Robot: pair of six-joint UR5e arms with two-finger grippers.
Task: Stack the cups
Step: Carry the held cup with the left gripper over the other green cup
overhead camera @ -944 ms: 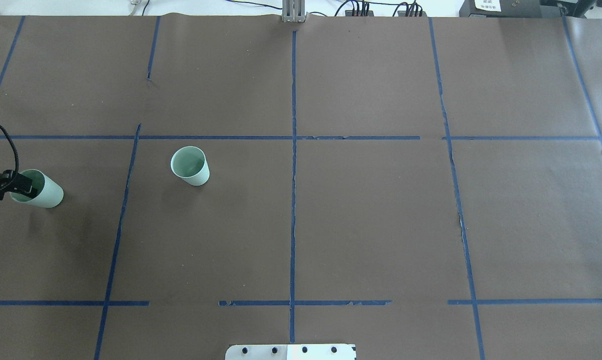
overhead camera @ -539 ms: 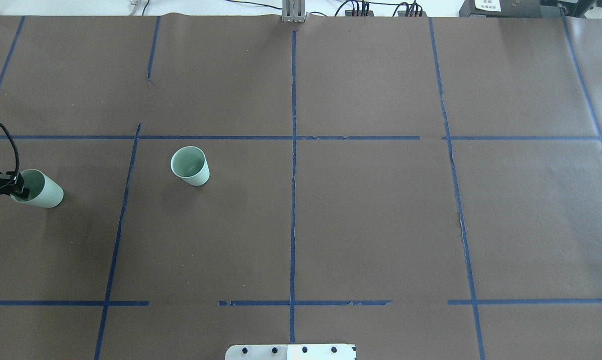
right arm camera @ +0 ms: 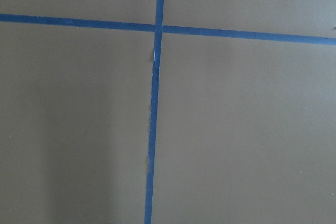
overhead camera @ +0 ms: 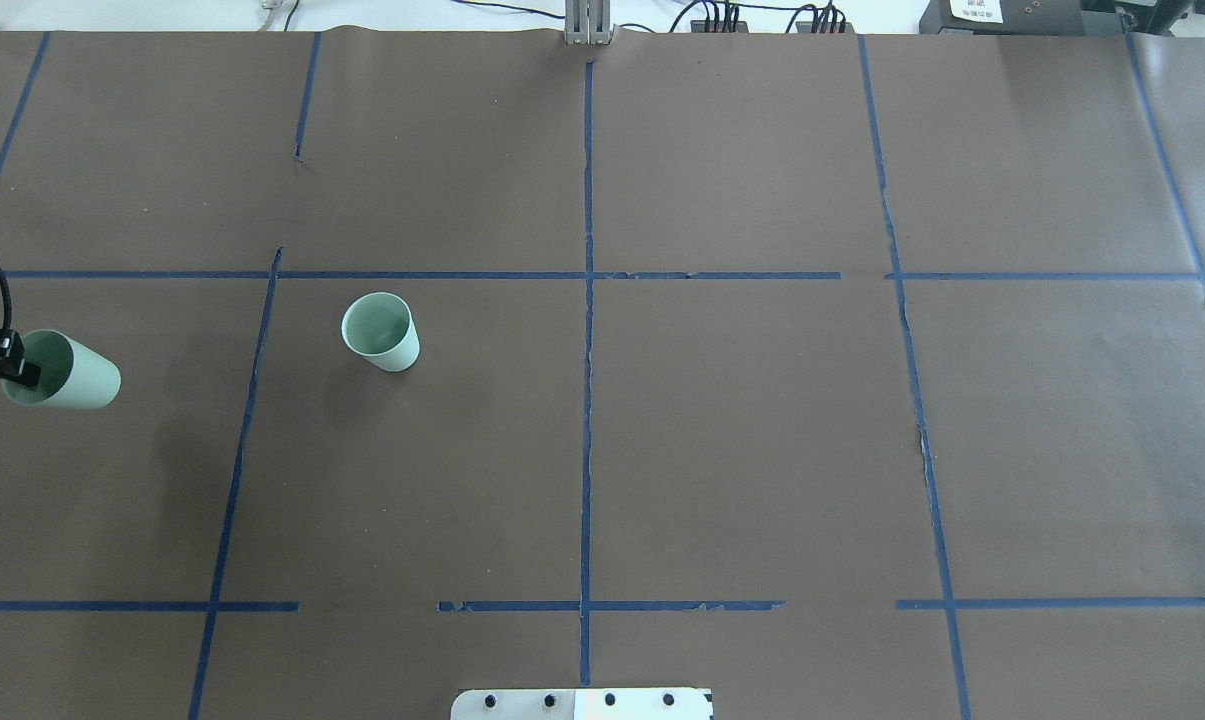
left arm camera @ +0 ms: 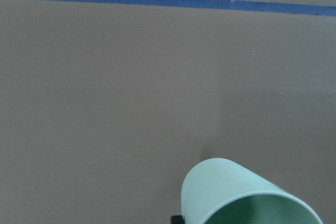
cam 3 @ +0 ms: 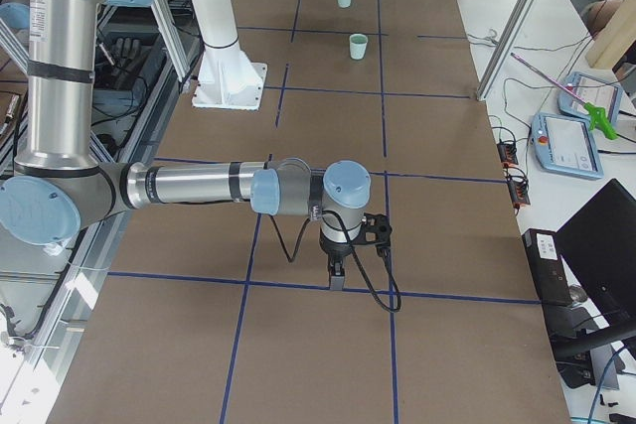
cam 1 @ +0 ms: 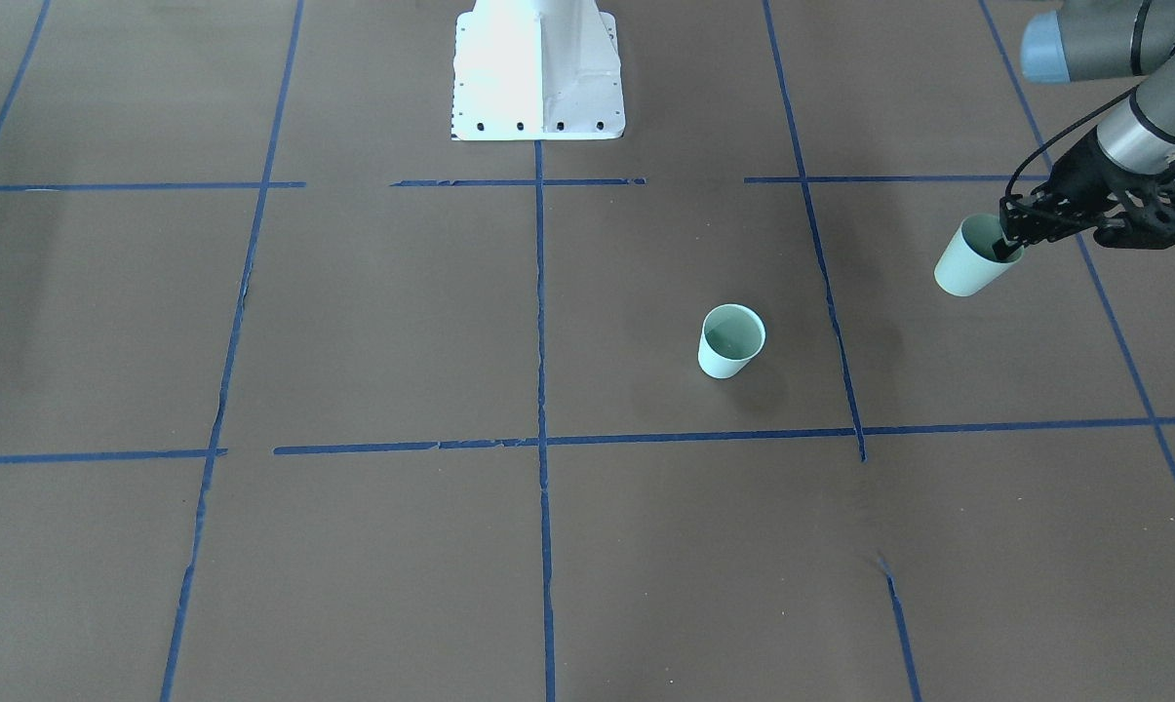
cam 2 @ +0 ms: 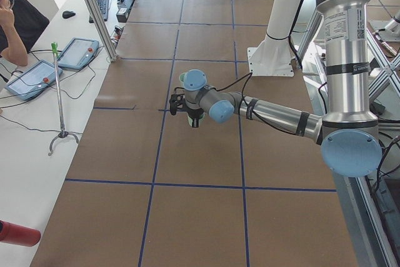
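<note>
Left claw (cam 1: 1011,239) clamped on rim of tilted held cup (cam 1: 967,265), front view; free cup (cam 1: 731,339) upright on table (cam 1: 353,322), well apart to claw's right. Overhead: claw mostly cut off at edge. Right-side view: right claw (cam 3: 336,277) visible, open/closed can't tell.

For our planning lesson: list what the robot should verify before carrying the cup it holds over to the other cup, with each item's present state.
1. Grip: left gripper shut on the rim of the held cup: ok.
2. Lift: held cup off the table: ok, its shadow lies apart from it.
3. Target: standing cup upright, mouth up: ok.
4. Alignment: held cup above standing cup: not ok, it is off to the robot's left.
5. Held cup level: cannot tell.
6. Clearance: right gripper far from both cups: ok.
</note>
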